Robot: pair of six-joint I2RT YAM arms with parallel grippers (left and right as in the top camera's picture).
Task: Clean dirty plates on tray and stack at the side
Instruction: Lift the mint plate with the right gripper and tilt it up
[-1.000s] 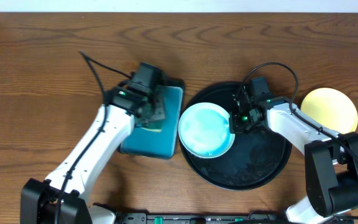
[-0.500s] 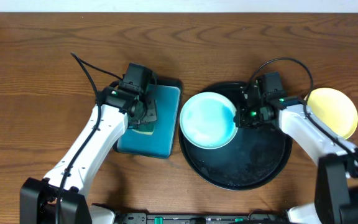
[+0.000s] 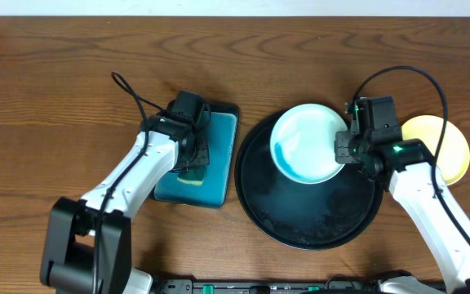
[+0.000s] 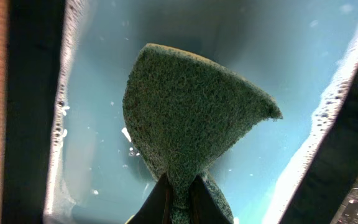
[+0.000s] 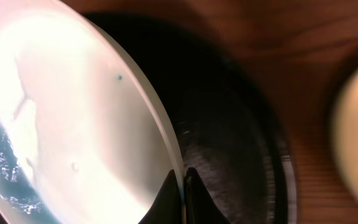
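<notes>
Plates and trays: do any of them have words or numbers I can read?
No words, numbers or signs can be read anywhere.
The white plate has only blue smears, not letters.
The black tray, teal tray, sponge and yellow plate are plain.
The dark strip along the overhead view's bottom edge is too small to read.

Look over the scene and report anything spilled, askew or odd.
The plate, pinched at its rim by the right hand, has teal liquid pooled at one side, so it isn't clean. The black tray shows wet speckles. Nothing looks broken.
</notes>
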